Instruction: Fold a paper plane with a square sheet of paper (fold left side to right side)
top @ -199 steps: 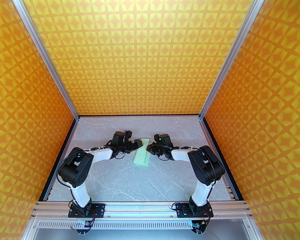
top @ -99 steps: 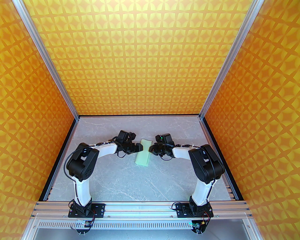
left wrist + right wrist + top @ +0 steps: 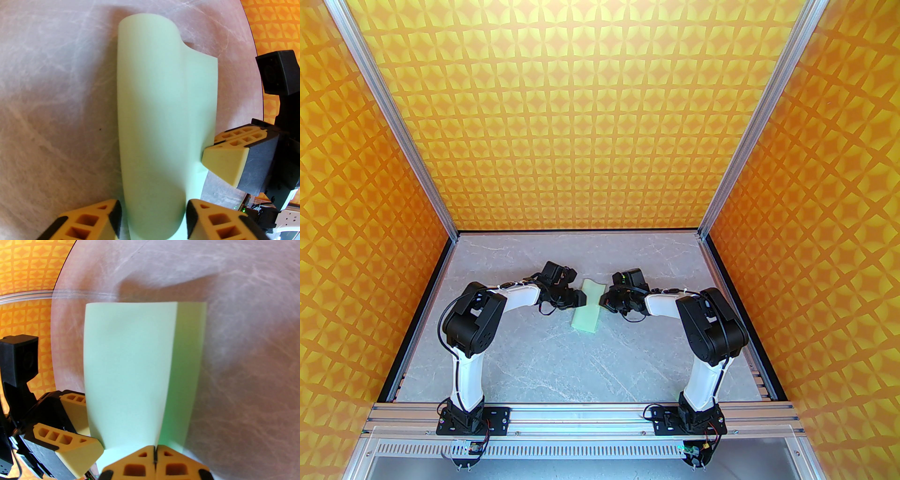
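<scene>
The sheet of paper point(image 3: 587, 307) is pale mint green and lies doubled over on the marble table, its top layer bulging up. In the left wrist view its rounded fold point(image 3: 152, 140) runs down between my left gripper point(image 3: 153, 220), whose jaws stand partly apart on either side of the bulge, close to it. My right gripper point(image 3: 154, 456) is shut, its tips pressing down on the paper at the top layer's free edge. From above, the left gripper point(image 3: 580, 296) and right gripper point(image 3: 603, 300) face each other across the paper.
The grey marble table point(image 3: 562, 356) is walled by orange patterned panels at the back and both sides. Both arm bases sit on the aluminium rail point(image 3: 581, 415) at the near edge. The left gripper's fingers point(image 3: 77, 448) show beside the paper in the right wrist view.
My left arm has swung right, up to the paper's folded side, and its jaws have narrowed around the fold. The right gripper has stayed shut on the paper, shifting slightly.
</scene>
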Available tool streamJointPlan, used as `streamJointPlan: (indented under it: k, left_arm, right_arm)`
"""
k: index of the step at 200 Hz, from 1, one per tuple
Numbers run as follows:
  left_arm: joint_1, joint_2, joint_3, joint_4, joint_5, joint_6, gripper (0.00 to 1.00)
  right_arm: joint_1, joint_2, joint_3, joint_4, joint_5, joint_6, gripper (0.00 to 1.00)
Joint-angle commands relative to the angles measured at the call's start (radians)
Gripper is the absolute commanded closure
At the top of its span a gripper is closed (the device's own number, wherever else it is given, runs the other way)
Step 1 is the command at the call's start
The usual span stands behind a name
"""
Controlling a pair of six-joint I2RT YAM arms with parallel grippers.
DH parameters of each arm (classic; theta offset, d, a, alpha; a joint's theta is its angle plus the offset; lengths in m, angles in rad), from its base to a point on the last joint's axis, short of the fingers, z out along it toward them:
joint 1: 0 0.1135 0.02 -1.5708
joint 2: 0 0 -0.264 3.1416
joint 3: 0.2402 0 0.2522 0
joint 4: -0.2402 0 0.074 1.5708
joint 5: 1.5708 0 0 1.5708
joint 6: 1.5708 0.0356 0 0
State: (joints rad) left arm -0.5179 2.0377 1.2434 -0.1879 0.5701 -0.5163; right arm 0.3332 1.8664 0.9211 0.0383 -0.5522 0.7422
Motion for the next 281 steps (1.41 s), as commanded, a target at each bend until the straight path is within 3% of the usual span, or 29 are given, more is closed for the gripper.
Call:
streamJointPlan:
  k: [1, 19, 39, 84, 115, 188, 281]
  left_arm:
    - [-0.016, 0.025, 0.025, -0.045, -0.015, 0.027, 0.52]
    - [-0.024, 0.032, 0.029, -0.055, -0.030, 0.037, 0.54]
    - [-0.040, 0.045, 0.047, -0.089, -0.066, 0.051, 0.60]
    - [-0.059, 0.068, 0.059, -0.126, -0.121, 0.051, 0.60]
    - [-0.073, 0.086, 0.070, -0.136, -0.147, 0.027, 0.59]
    - [-0.070, 0.097, 0.080, -0.131, -0.176, -0.047, 0.60]
    - [-0.047, 0.099, 0.098, -0.161, -0.168, -0.063, 0.61]
  right_arm:
    - [-0.005, 0.021, 0.002, -0.028, 0.026, -0.026, 1.00]
    - [-0.005, 0.022, 0.001, -0.029, 0.024, -0.027, 1.00]
    - [-0.004, 0.017, 0.000, -0.028, 0.024, -0.029, 0.90]
    - [-0.005, -0.023, 0.000, -0.058, 0.050, -0.045, 0.77]
    - [-0.006, -0.071, 0.000, -0.102, 0.104, -0.059, 0.62]
    - [-0.009, -0.170, -0.036, -0.119, 0.202, -0.057, 0.62]
    - [-0.011, -0.168, -0.045, -0.103, 0.205, -0.043, 0.62]
